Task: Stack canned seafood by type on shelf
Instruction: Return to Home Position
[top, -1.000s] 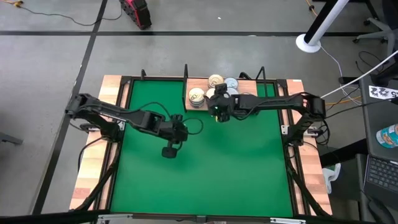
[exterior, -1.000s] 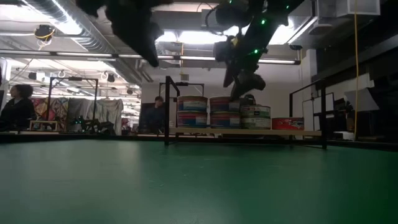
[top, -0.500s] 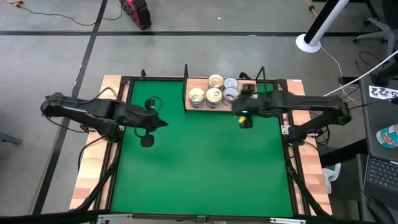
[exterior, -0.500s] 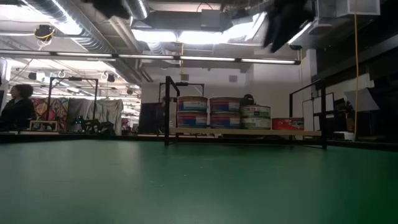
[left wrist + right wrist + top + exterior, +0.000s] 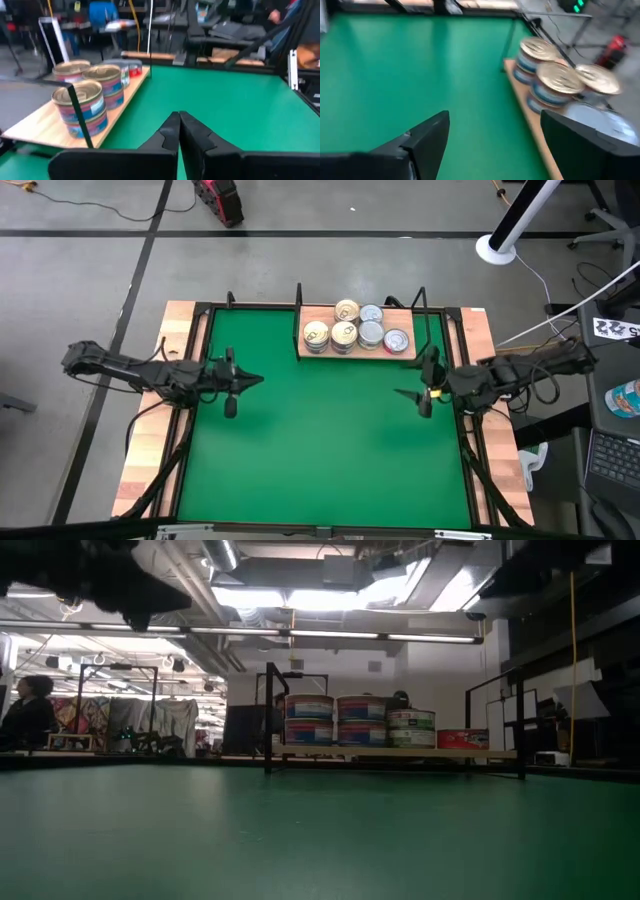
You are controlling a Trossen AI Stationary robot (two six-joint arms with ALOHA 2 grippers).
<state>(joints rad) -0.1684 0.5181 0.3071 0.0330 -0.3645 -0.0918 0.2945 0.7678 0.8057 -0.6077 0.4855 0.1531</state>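
- Hovering above the tabletop (image 5: 320, 450) near its left edge, my left end effector (image 5: 178, 116) is clenched, fingers pressed together on nothing.
- My right end effector (image 5: 495, 120) hangs near the right edge, released, fingers spread wide and empty.
- The canned seafood (image 5: 344, 333) stands on the shelf (image 5: 320, 313) at the tabletop's far edge, well apart from both end effectors.
- Gold-topped tins sit toward my left; silver-topped tins stand just beside them.

A red-and-black object (image 5: 219, 200) lies on the grey floor (image 5: 90, 270).
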